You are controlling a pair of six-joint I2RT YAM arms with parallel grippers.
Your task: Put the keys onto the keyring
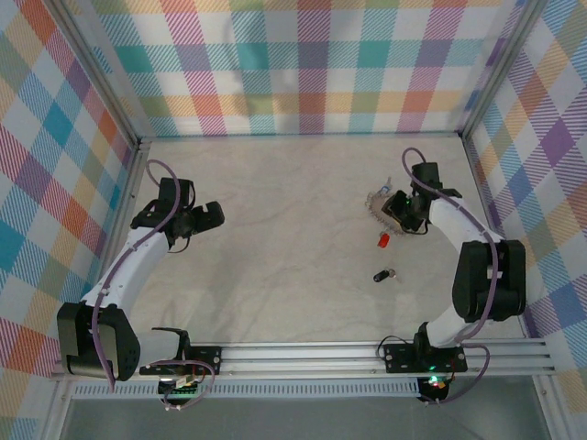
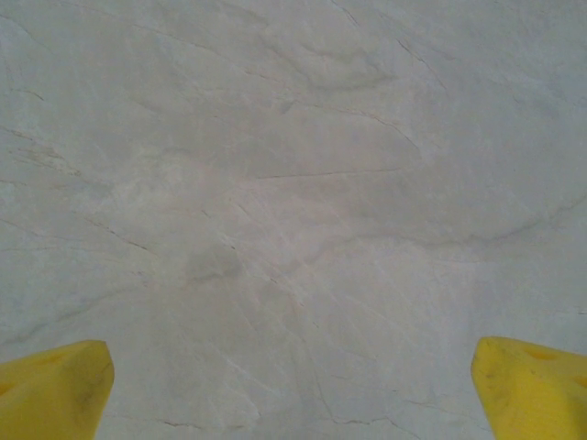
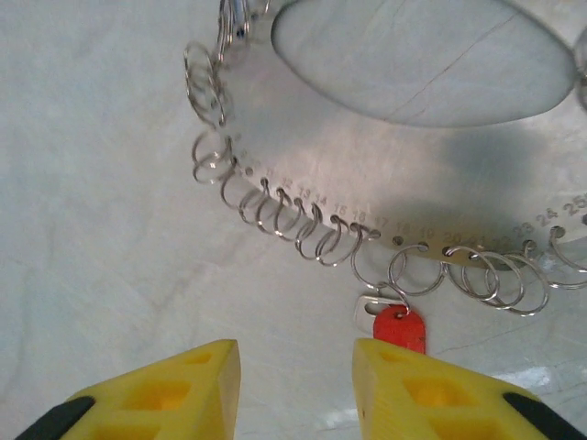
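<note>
The keyring (image 3: 367, 165) is a silvery numbered plate edged with several small wire rings; from above it lies as a pale loop (image 1: 376, 203) at the right. The red-headed key (image 3: 401, 328) lies against one wire ring; whether it is threaded on I cannot tell. From above the red key (image 1: 383, 241) sits just below the keyring, and the black-headed key (image 1: 382, 274) lies nearer still. My right gripper (image 3: 293, 356) (image 1: 396, 209) hovers by the keyring, its yellow fingers (image 3: 385, 385) apart with nothing between them. My left gripper (image 1: 197, 218) (image 2: 293, 394) stands wide open over bare table.
Plaid walls (image 1: 303, 64) close in the marbled table (image 1: 275, 238) on three sides. The aluminium rail (image 1: 303, 353) with both arm bases runs along the near edge.
</note>
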